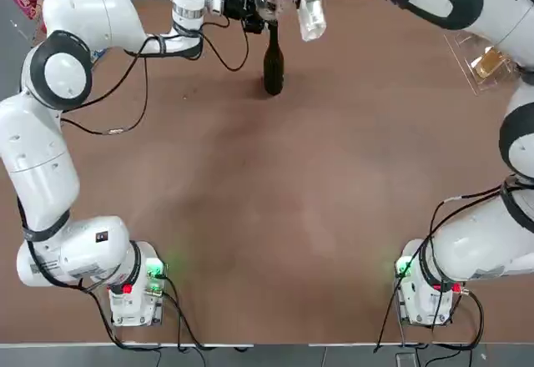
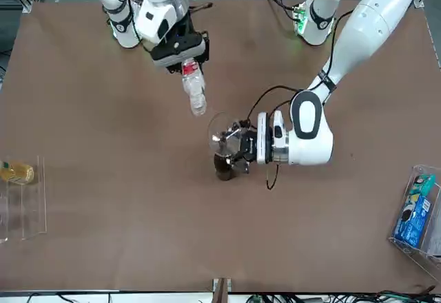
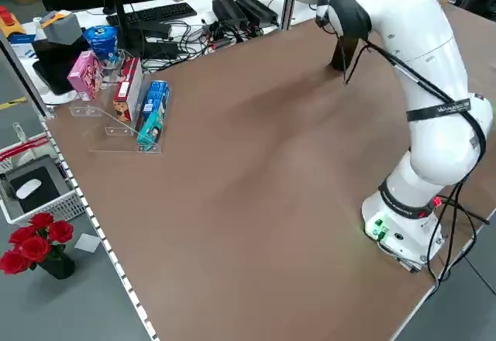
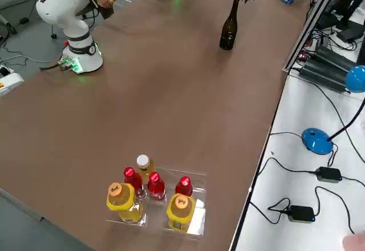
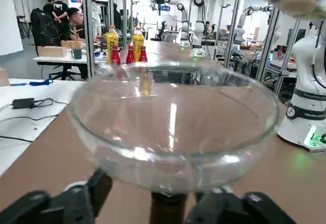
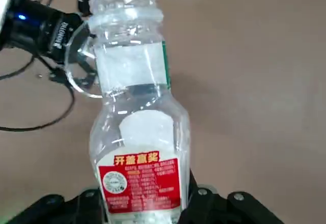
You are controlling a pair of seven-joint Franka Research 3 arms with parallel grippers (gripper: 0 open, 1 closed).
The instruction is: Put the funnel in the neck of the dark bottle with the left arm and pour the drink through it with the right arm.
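Observation:
The dark bottle (image 2: 224, 167) (image 1: 273, 67) (image 4: 230, 25) stands upright at the far middle of the table. The clear funnel (image 2: 222, 132) (image 5: 173, 127) sits in its neck, its wide rim above the mouth. My left gripper (image 2: 238, 144) (image 5: 163, 203) is at the neck under the funnel bowl, open, with a finger standing off on each side. My right gripper (image 2: 182, 51) (image 6: 147, 203) is shut on the drink (image 2: 195, 89) (image 6: 137, 132) (image 1: 311, 15), a small clear plastic bottle without its cap. It hangs tilted, mouth toward the funnel and a short way from the rim.
A clear tray (image 2: 24, 206) holding a yellowish bottle (image 2: 17, 172) stands at the robot's right edge; the right side view shows red and yellow bottles (image 4: 151, 197) there. Boxed goods (image 2: 413, 210) (image 3: 147, 116) lie at the left edge. Cables (image 1: 125, 92) trail from the left arm.

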